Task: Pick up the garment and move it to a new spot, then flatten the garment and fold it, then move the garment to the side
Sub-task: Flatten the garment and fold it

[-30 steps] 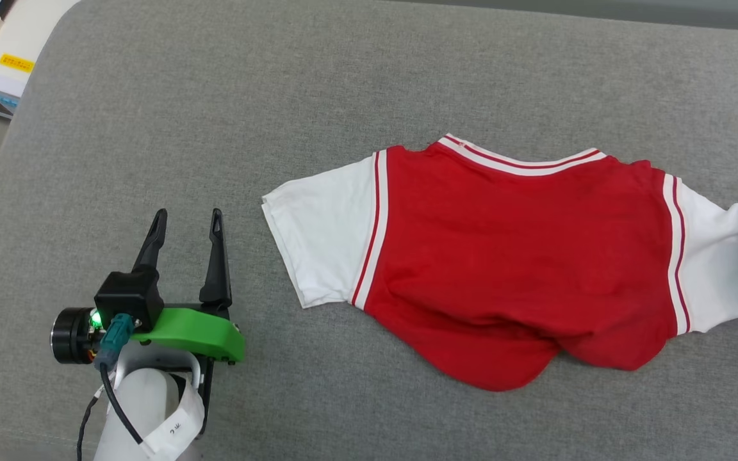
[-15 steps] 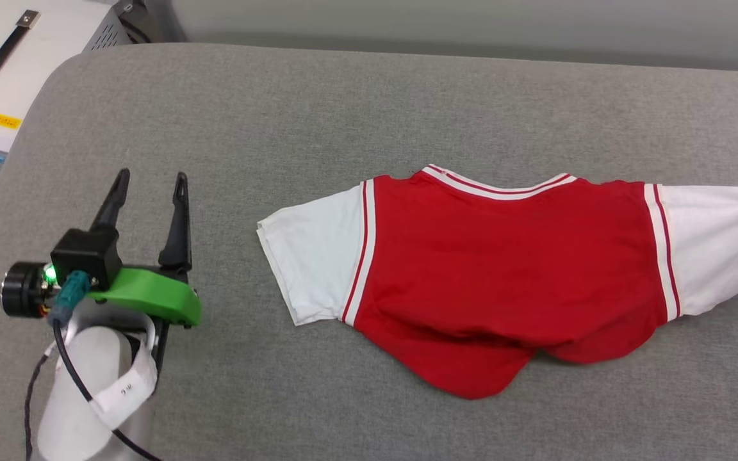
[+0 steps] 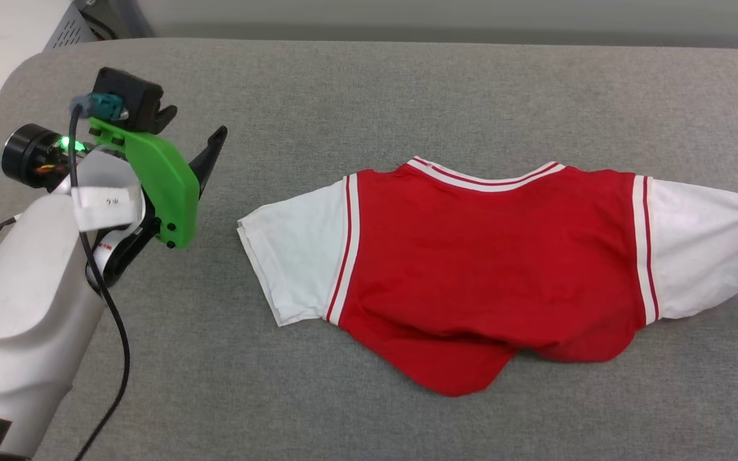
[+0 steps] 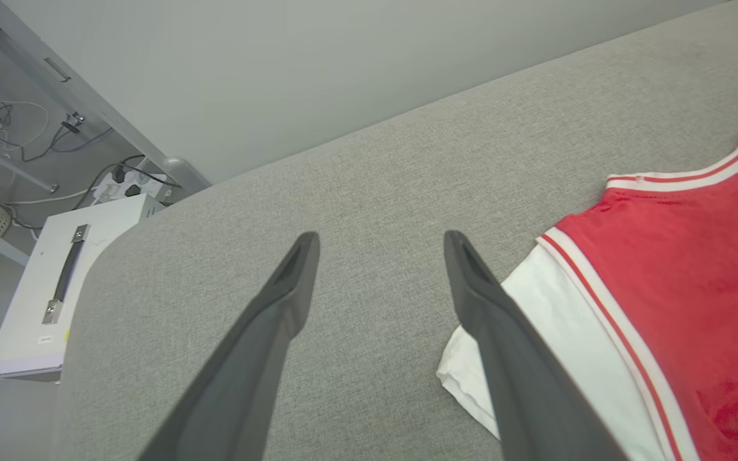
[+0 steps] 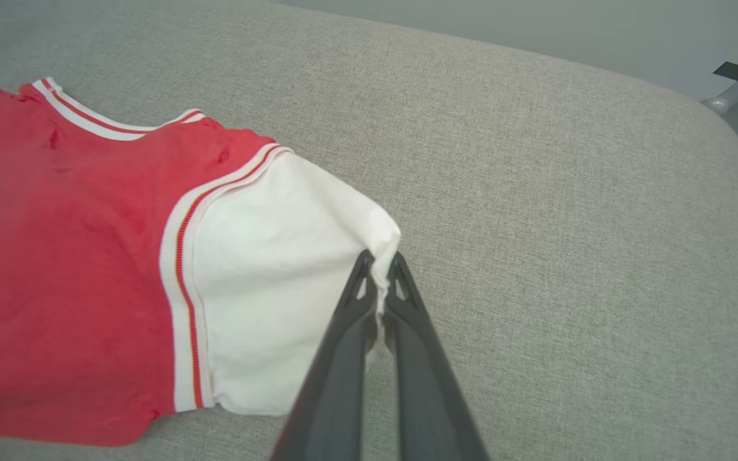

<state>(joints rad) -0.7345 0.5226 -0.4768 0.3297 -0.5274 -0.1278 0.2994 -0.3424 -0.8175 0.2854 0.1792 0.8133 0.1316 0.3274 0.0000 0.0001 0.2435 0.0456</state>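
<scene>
The head view looks steeply down over the grey padded surface point(image 3: 407, 83), while each wrist view skims low along it, each showing a different sleeve of the garment point(image 3: 491, 256).

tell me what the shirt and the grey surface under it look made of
The garment: soft knit fabric, likely cotton or polyester jersey, matte; it drapes and wrinkles. The grey surface: woven upholstery cloth, probably over padding; heathered weave, rounded edge.

Bare grey cushion point(image 3: 407, 89) lies open around the garment point(image 3: 484, 256); a white case point(image 4: 29, 320) stands off its left end.
</scene>
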